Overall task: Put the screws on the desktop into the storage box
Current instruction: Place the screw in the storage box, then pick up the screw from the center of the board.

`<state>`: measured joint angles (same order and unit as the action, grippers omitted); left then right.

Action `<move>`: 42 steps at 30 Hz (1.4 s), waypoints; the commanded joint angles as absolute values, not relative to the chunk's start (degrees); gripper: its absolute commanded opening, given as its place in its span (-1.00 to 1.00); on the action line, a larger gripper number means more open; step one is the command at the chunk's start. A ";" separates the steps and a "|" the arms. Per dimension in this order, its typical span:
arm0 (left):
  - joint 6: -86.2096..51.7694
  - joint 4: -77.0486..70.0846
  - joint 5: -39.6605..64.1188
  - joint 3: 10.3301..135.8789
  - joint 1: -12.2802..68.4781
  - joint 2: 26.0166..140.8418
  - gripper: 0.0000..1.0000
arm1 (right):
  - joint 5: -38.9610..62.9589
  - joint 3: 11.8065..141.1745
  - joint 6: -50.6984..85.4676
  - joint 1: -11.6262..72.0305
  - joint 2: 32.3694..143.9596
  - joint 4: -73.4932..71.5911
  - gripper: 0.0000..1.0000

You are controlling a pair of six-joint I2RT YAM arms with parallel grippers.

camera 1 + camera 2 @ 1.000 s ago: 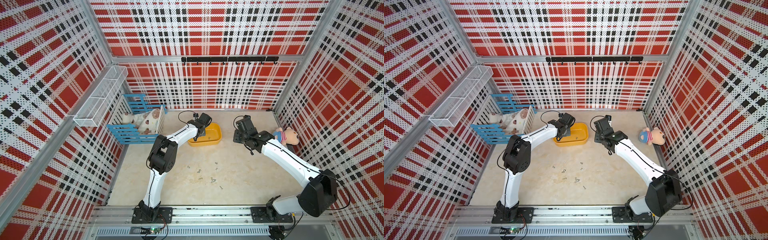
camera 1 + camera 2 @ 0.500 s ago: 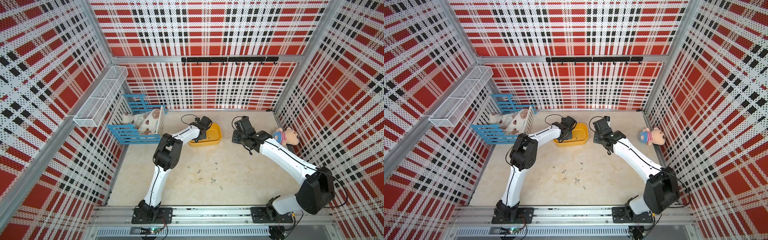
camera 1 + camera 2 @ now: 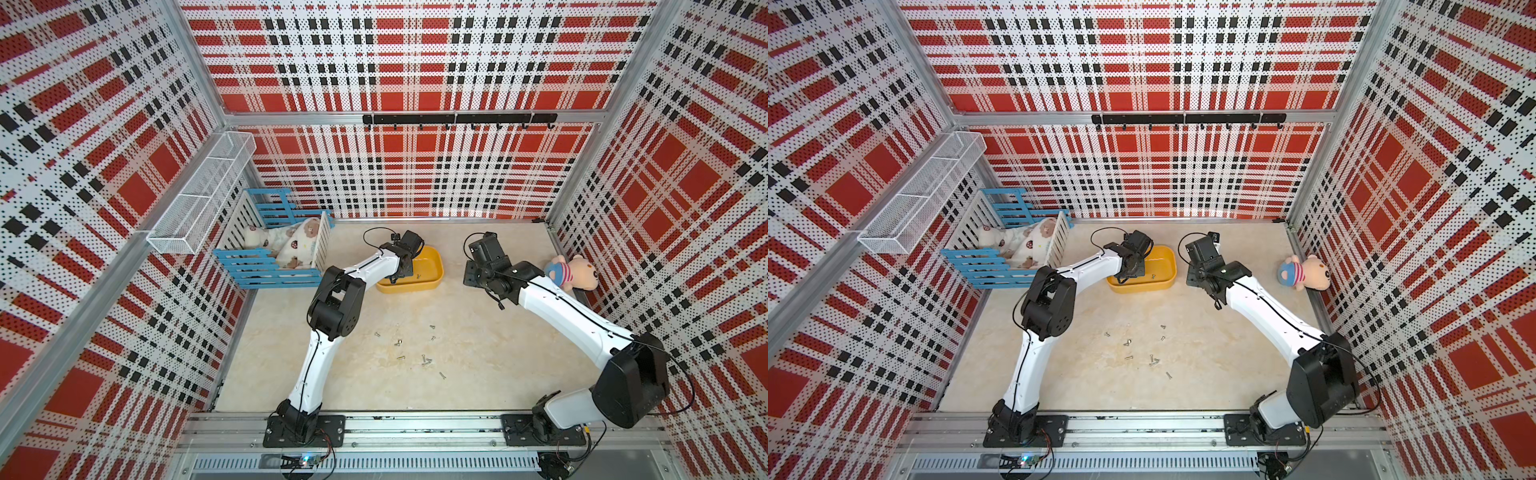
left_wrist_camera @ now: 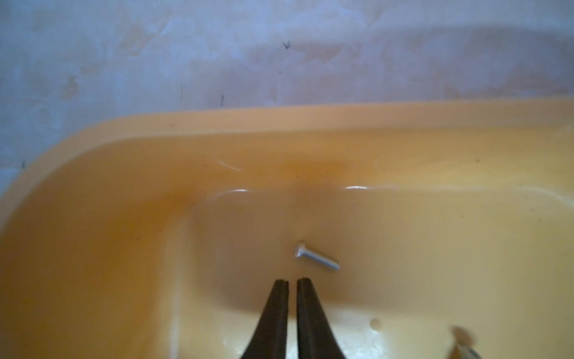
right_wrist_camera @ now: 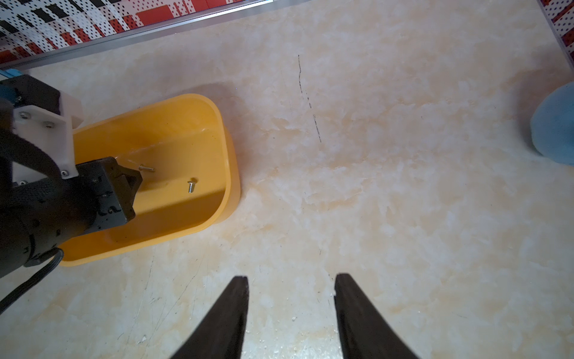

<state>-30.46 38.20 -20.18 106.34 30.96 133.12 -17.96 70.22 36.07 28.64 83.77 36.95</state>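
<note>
Top views bright, even, edges bowed; left wrist view dim, storage box (image 4: 310, 115) blurred; right wrist sharp.

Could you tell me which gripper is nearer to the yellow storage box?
Left. The left gripper reaches into the storage box; the right gripper hovers above the desktop beside it.

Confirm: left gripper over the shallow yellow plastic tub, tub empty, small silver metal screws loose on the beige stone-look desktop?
The shallow yellow plastic tub is not empty: the right wrist view shows two silver screws on its floor. The left gripper is over it, and loose screws lie on the beige desktop.
</note>
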 commanded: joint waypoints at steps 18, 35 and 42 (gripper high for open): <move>-27.12 39.02 -27.10 99.40 30.63 103.18 -0.07 | -14.32 71.31 34.96 32.75 84.28 40.20 0.12; -21.46 32.04 -21.25 69.78 15.61 78.59 -0.06 | -4.57 76.12 26.57 41.57 102.98 45.50 0.12; -21.45 26.95 -17.75 63.08 12.35 77.82 -0.07 | -2.43 77.86 23.67 42.27 106.90 47.06 0.03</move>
